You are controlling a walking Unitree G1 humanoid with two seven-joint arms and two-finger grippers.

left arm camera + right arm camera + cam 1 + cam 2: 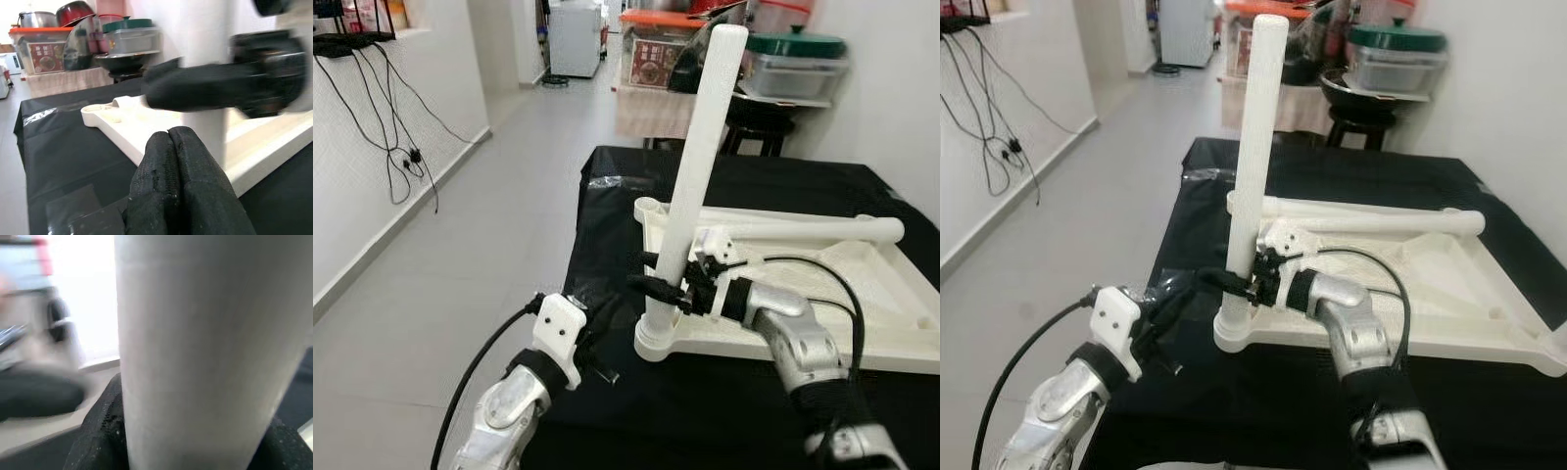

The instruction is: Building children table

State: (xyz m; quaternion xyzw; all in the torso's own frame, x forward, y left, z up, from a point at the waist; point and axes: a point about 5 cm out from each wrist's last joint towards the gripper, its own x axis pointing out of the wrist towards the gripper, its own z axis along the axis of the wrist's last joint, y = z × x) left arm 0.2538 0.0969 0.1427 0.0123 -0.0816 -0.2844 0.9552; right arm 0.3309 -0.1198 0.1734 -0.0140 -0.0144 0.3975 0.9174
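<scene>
The white table leg stands nearly upright, leaning a little, with its foot in the round corner socket of the upturned white tabletop, which lies on the black-covered table. We have our right gripper clamped around the leg low down, just above the socket, one black finger on each side of the tube. Our left gripper rests over the black cover just beside that corner, its fingers pressed together and holding nothing.

We judge the leg to be a light, hollow, rigid plastic tube, smooth and likely a bit slippery, so a grip near the base gives control of the seating but little leverage over the tall free end; a higher hold would steady the lean better. The tabletop looks like moulded plastic too, stiff, with a raised rim and ribbed underside, and light enough to slide on the glossy cover when we push down. Bracing its corner with the left gripper would help.

A second white leg lies flat across the far side of the tabletop. Behind stand lidded storage boxes and a tiled floor.
</scene>
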